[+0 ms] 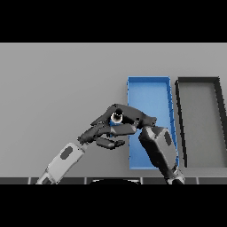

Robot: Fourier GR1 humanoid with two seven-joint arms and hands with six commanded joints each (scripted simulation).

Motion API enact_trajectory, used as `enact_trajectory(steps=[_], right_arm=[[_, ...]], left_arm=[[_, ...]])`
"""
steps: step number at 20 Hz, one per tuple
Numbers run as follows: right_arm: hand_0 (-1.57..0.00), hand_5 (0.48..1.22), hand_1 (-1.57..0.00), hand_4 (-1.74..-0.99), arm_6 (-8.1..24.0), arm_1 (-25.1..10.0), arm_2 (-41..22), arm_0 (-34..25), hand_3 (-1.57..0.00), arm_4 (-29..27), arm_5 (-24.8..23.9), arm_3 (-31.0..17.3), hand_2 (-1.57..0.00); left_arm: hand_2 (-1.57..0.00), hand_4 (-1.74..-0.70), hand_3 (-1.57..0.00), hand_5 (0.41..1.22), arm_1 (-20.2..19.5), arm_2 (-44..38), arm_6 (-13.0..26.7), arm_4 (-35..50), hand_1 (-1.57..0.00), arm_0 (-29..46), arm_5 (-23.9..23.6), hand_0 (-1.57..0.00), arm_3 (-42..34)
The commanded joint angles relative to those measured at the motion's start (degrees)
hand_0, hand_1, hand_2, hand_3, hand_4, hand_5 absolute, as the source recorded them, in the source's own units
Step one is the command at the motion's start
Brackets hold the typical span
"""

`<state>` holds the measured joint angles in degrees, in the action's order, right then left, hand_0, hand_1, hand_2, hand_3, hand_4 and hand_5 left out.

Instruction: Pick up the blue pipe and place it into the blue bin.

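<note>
Pipe held beside the bin

Right hand (128,116) curls around the blue pipe (116,118), apparently round-ended and mostly hidden; left hand (104,135) relaxed beneath; smooth rectangular blue bin (148,91) partly covered.

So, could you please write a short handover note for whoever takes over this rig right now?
Right hand: fingers curled round the blue pipe, held at the left edge of the blue bin.
Left hand: just left of the right hand, close under the pipe, fingers relaxed; I cannot tell whether it touches the pipe.
Dark grey bin: right of the blue bin, not involved.
Done: pipe grasped and apparently brought to the bin's edge.
Left: move the pipe over the bin's floor, release it, withdraw both hands.
</note>
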<state>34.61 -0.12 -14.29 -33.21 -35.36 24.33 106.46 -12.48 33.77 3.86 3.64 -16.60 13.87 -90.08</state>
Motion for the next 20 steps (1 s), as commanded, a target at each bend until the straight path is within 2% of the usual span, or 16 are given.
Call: enact_trajectory(steps=[1,2,4,5,7,11,13,15,20], right_arm=[[-1.57,1.221,-1.57,-1.493,0.15,-0.52,-0.05,-1.67,-1.57,-0.88,-1.54,-0.05,-1.57],[-1.57,1.221,-1.57,-1.492,0.08,-3.16,0.19,-4.25,-1.57,-3.29,-4.61,0.5,-1.57],[-1.57,1.221,-1.57,-1.493,0.08,-5.98,1.44,-9.72,-1.57,-6.41,-8.23,-0.41,-1.57],[-1.57,1.221,-1.57,-1.494,-0.31,-6.76,2.55,-12.0,-1.57,-7.23,-8.19,-0.31,-1.57],[-1.57,1.221,-1.57,-1.495,-2.18,-9.16,5.77,-16.97,-1.57,-7.61,-7.09,-2.32,-1.57],[-1.57,1.221,-1.57,-1.497,-4.52,-11.99,12.08,-23.92,-1.57,-4.07,-10.72,-10.51,-1.57],[-1.57,1.221,-1.57,-1.498,-5.37,-14.12,14.63,-24.42,-1.57,-1.1,-11.05,-13.96,-1.57],[-1.57,1.221,-1.57,-1.498,-4.92,-16.07,16.77,-23.92,-1.57,1.99,-11.24,-17.81,-1.57],[-1.57,1.221,-1.57,-1.499,-3.13,-18.39,22.11,-18.3,-1.57,6.21,-11.91,-25.42,-1.57]], left_arm=[[0.0,-0.87,0.0,0.523,0.3,0.12,0.68,0.15,0.0,-0.02,-0.1,0.0,-0.2],[0.0,-0.86,0.0,0.515,-0.77,-0.19,0.35,0.4,0.0,0.74,0.25,0.0,-0.51],[0.0,-0.86,0.0,0.503,0.17,-0.07,0.99,-0.11,0.0,-0.21,-0.14,0.0,0.41],[0.0,-0.86,0.0,0.498,-0.68,-0.2,-0.04,-0.05,0.0,0.42,0.18,0.0,0.03],[0.0,-0.87,0.0,0.486,-0.57,-0.25,0.0,0.27,0.0,-0.21,0.5,0.0,-0.16],[0.0,-0.86,0.0,0.484,-0.95,0.15,0.37,-0.31,0.0,0.59,0.12,0.0,-1.14],[0.0,-0.85,0.0,0.484,-1.3,-0.26,1.21,-0.08,0.0,0.42,-0.03,0.0,-1.4],[0.0,-0.84,0.0,0.477,-1.09,-0.39,1.73,-0.15,0.0,0.11,-0.23,0.0,-1.13],[0.0,-0.83,0.0,0.463,-1.71,-0.39,1.61,-1.03,0.0,0.89,-0.87,0.0,-1.57]])
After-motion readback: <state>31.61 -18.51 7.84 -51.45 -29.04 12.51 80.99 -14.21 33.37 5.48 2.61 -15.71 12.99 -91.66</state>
